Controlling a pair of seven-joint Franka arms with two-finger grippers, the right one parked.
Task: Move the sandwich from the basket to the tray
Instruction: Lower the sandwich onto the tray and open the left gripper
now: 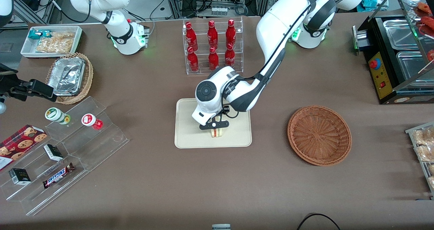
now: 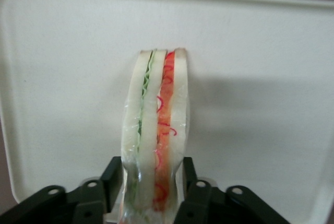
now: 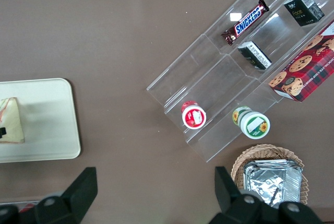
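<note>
The sandwich (image 1: 217, 132) (image 2: 156, 119), a wedge of white bread with green and red filling in clear wrap, stands on edge over the cream tray (image 1: 190, 138) (image 2: 261, 51), nearer the front camera than the tray's middle. My left gripper (image 1: 216, 128) (image 2: 152, 164) is shut on it, a black finger (image 2: 116, 174) pressed against each bread face. Whether the sandwich touches the tray floor I cannot tell. The right wrist view catches the sandwich (image 3: 10, 119) at the edge of the picture. The reddish-brown basket (image 1: 319, 135) sits empty beside the tray, toward the working arm's end.
A clear rack of red bottles (image 1: 213, 47) stands farther from the front camera than the tray. A clear stepped shelf with snacks (image 1: 67, 148), a tan basket of foil containers (image 1: 69, 78) and a white bin (image 1: 51, 40) lie toward the parked arm's end. A black food warmer (image 1: 396, 54) occupies the working arm's end.
</note>
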